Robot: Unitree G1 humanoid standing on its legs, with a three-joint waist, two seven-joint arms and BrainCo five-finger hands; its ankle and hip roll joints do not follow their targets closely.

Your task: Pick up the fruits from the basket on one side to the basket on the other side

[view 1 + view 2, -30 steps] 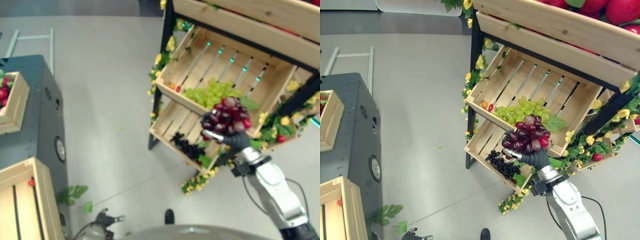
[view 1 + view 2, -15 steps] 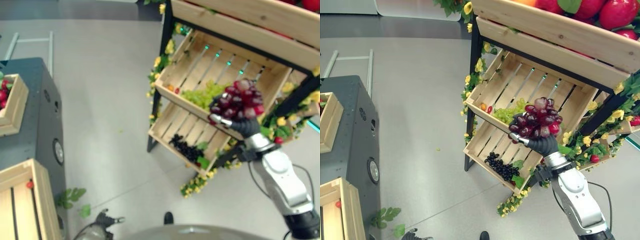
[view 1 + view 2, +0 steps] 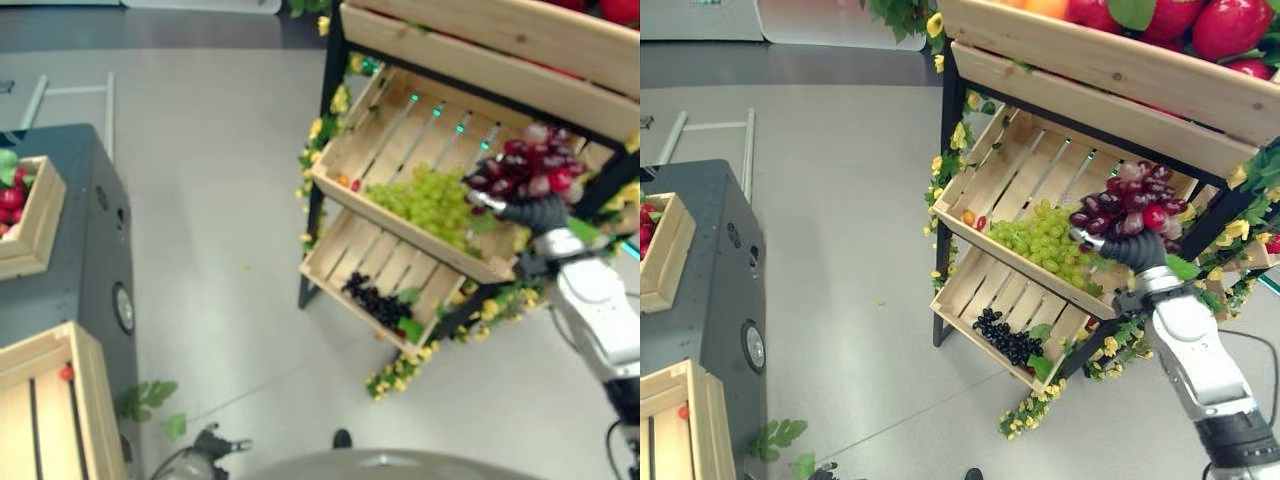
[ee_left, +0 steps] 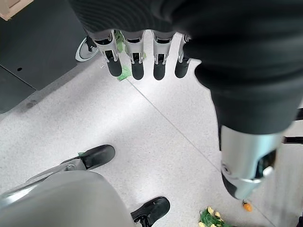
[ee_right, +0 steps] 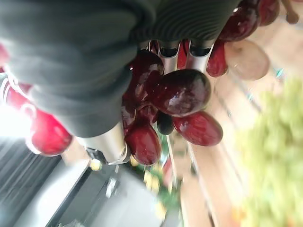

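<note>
Grey floor (image 4: 156, 142) nearest, under left hand (image 4: 142, 47), fingers (image 4: 137, 64) straight and spread, holding nothing. Further out, right hand (image 3: 1127, 247) raised, fingers curled round red grape bunch (image 3: 1133, 200), held up over the right end of the middle wooden crate (image 3: 1040, 165). Green grapes (image 3: 1045, 240) lying in that crate, just beside the hand. Black grapes (image 3: 1005, 335) in the lower crate (image 3: 970, 290). Red apples (image 3: 1200, 20) on the top shelf beyond.

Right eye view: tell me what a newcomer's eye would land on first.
The right robot hand holds a bunch of red grapes up over the right end of the slatted middle crate. Green grapes lie heaped at that crate's front edge, and black grapes lie in the crate below.
</note>
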